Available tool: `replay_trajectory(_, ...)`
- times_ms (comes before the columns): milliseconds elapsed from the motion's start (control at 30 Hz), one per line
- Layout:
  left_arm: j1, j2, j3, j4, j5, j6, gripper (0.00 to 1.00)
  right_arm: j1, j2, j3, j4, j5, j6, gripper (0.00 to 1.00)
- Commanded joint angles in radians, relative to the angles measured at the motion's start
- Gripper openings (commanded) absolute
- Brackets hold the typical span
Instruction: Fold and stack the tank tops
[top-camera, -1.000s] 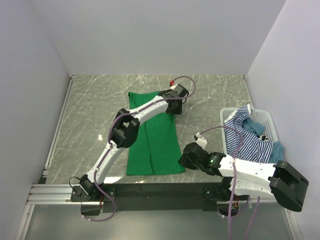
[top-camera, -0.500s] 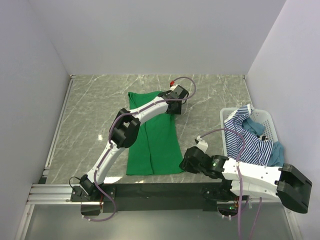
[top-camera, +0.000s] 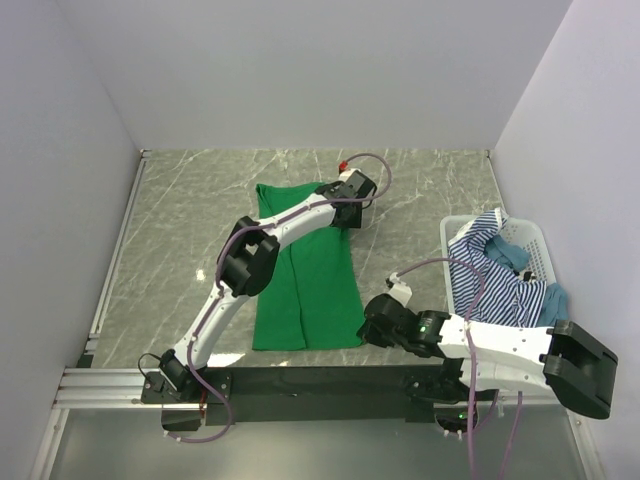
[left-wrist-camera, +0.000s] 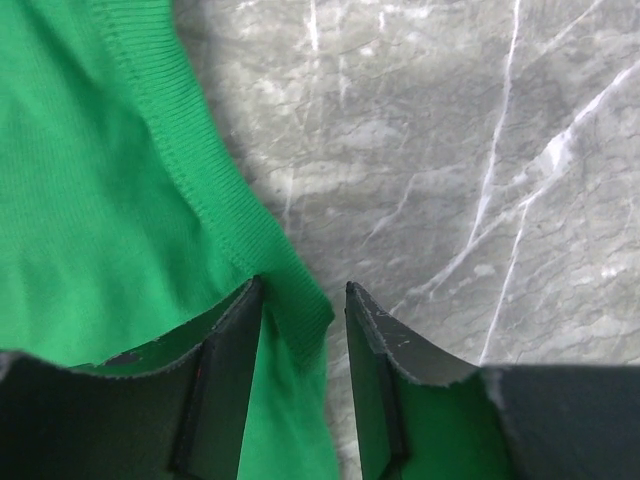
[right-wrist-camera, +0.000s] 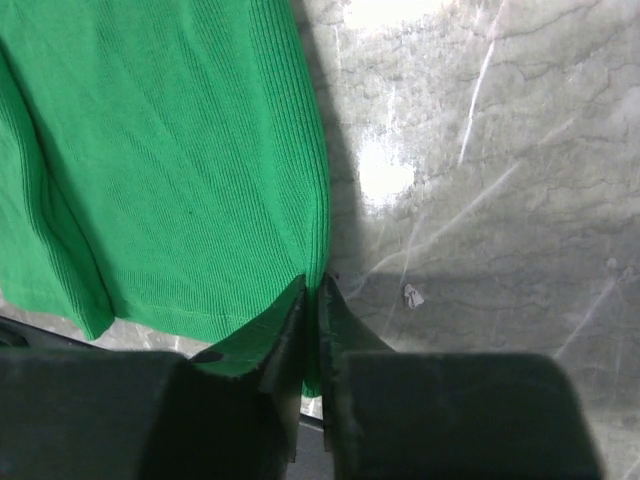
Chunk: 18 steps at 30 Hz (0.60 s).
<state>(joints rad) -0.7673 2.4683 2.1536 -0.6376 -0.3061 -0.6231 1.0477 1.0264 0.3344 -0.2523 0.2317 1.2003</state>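
Gripping for the first fold is in hand. The green tank top (top-camera: 305, 285) lies flat mid-surface. The right hand (right-wrist-camera: 312, 290) is pinched on its hem corner at 5 o'clock. The left hand (left-wrist-camera: 302, 292), fingers apart, straddles its ribbed edge at 1 o'clock. Next, the left hand likely needs to close before both lift together.

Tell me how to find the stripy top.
Look at the grey marble table, then the white basket on its right side. The stripy top spills over its rim, with navy and white lines; the blue top beside it is plain.
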Motion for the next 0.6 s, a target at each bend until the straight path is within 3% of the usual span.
replay_trajectory(0, -0.004, -0.114, -0.008, 0.046, -0.030, 0.013, 0.45, 0.009, 0.021, -0.023, -0.016, 0.011, 0.016, 0.10)
replay_trajectory(100, -0.004, -0.123, 0.014, 0.042, -0.021, 0.019, 0.48, 0.011, 0.023, -0.031, -0.011, 0.008, 0.021, 0.04)
replay_trajectory(567, -0.030, -0.035, 0.088, -0.017, -0.017, 0.023, 0.47, 0.009, 0.024, -0.028, -0.016, 0.014, 0.021, 0.02)
